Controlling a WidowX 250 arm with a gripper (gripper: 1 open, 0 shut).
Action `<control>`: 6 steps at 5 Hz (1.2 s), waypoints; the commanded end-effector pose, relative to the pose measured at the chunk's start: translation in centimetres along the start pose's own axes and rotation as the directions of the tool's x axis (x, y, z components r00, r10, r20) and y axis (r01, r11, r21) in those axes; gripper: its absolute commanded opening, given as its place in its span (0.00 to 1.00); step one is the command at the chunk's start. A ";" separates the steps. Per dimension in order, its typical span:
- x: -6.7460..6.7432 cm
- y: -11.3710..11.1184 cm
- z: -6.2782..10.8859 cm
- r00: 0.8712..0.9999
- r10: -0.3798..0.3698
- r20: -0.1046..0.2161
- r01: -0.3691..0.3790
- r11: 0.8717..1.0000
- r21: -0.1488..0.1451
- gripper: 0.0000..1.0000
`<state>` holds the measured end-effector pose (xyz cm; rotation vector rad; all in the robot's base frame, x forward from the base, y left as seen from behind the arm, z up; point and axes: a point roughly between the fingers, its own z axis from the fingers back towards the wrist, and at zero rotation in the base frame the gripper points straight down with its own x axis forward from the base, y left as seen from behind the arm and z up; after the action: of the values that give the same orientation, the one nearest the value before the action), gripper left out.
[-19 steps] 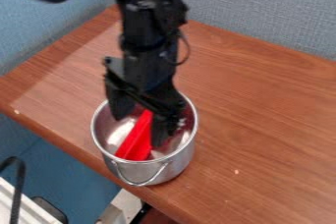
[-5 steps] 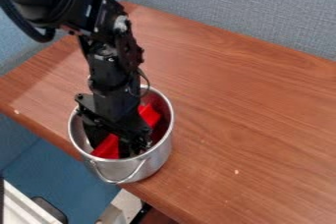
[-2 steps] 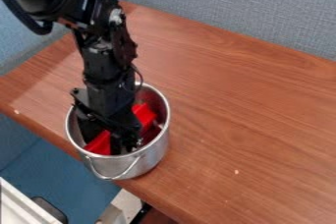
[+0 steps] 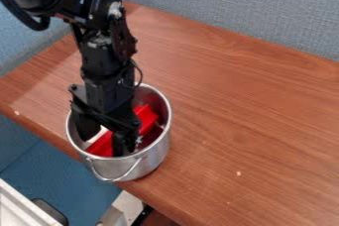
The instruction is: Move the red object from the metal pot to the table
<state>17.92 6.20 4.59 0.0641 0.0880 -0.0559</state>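
The metal pot (image 4: 149,159) stands near the front left edge of the table (image 4: 245,91). Inside it lies the red object (image 4: 147,121), tilted, one end against the right inner wall and the other end low at the front left. My gripper (image 4: 106,137) reaches straight down into the pot. Its black fingers (image 4: 133,139) are spread wide on either side of the red object, and I see no grip on it. The arm hides the middle of the red object.
The table's front edge runs just below the pot, with a drop to the floor beyond. A blue wall stands behind the table. Bare wood stretches to the right and back of the pot.
The pot and gripper have shifted left since the earliest frame. In the last half second the fingers inside the pot and the red object have barely changed.
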 end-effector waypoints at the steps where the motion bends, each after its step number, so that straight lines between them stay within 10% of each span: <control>1: 0.5 1.3 1.1 0.999 -0.008 0.031 0.008 1.000 0.010 1.00; 5: 0.4 0.4 -1.5 0.983 -0.174 0.059 0.173 0.985 0.022 1.00; 6: 0.9 0.8 -1.9 0.990 -0.133 0.056 0.131 0.991 0.024 0.00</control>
<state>18.14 6.75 2.26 0.0593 0.0542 -0.1850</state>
